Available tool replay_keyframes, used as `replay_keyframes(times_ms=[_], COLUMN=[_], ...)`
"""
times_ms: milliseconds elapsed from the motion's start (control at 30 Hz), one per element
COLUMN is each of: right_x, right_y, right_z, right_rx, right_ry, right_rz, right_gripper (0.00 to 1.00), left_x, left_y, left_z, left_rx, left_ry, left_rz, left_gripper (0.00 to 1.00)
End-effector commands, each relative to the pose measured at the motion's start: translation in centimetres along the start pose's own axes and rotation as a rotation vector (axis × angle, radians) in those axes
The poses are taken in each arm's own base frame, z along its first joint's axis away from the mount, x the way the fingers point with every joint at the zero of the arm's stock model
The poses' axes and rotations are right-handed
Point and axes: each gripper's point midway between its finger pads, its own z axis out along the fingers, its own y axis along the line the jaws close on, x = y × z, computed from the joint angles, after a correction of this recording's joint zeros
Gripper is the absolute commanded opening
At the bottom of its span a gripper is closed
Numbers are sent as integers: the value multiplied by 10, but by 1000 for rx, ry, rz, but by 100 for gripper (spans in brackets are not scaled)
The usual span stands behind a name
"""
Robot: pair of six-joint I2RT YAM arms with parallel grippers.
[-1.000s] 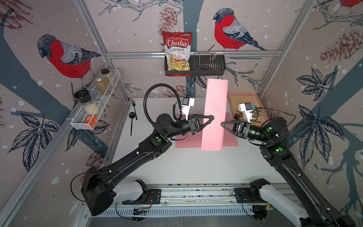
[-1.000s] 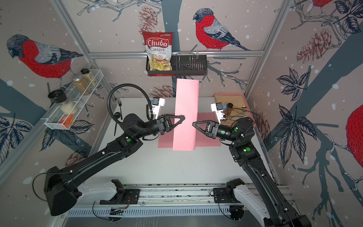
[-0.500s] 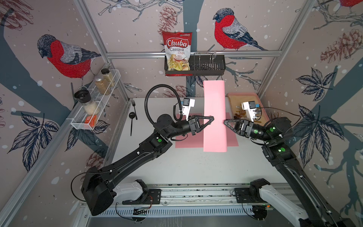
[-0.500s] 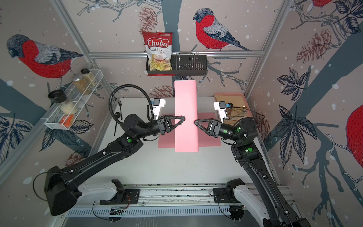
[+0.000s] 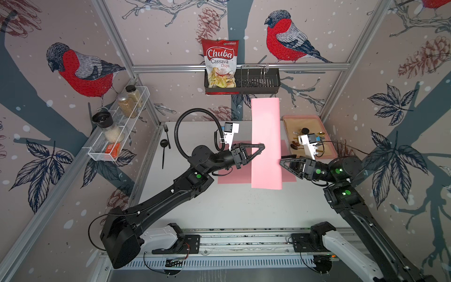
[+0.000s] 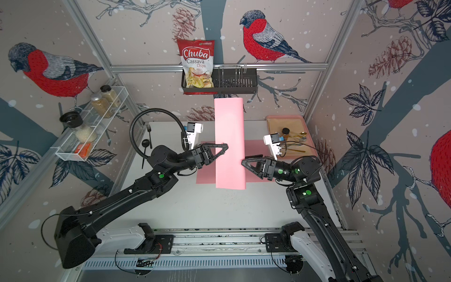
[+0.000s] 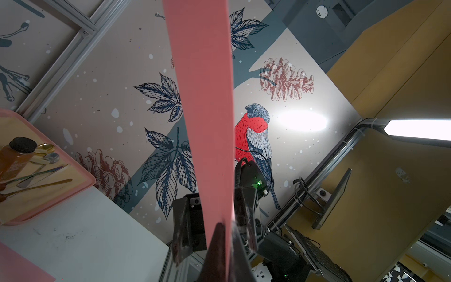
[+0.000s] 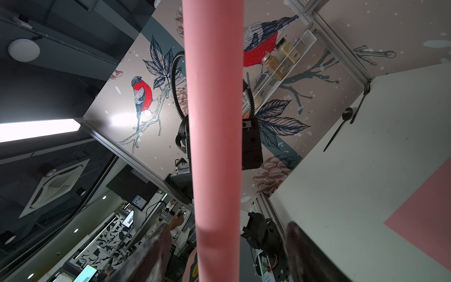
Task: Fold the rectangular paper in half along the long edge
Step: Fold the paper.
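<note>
The left end effector [image 5: 262, 146] is clamped on the pink paper [image 5: 266, 136], apparently pinching both long edges together, and holds it upright above the worktop [image 5: 231, 207]. The right end effector [image 5: 283, 159] has its jaws spread at the paper's rounded side, with a gap on either side. The halves are brought together, but the bend looks soft, so a firm crease seems left to do. A second pink sheet [image 5: 229, 175] lies flat underneath. A tray [image 5: 302, 117] of cutlery sits near the right arm. A fork [image 5: 166, 131] and spoon [image 5: 164, 144] lie close together.
</note>
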Motion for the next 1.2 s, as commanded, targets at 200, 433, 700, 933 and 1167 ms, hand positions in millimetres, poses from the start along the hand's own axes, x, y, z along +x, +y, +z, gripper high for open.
replay_keyframes(times_ms=[200, 433, 700, 933, 1167], right_x=[6, 7, 5, 2, 1], right_y=[21, 20, 17, 13, 12], right_z=[5, 7, 8, 9, 10], right_rx=[-93, -94, -83, -57, -32], right_ry=[5, 1, -8, -9, -5], right_rz=[-46, -43, -36, -41, -51], right_gripper=[72, 63, 46, 41, 39], left_x=[-12, -12, -12, -11, -9], left_y=[-20, -21, -22, -20, -18], left_z=[-3, -4, -6, -5, -5], left_rx=[84, 90, 89, 88, 80], left_ry=[-64, -70, -73, -66, -61], left_rz=[38, 39, 41, 36, 33], left_gripper=[8, 8, 10, 17, 23])
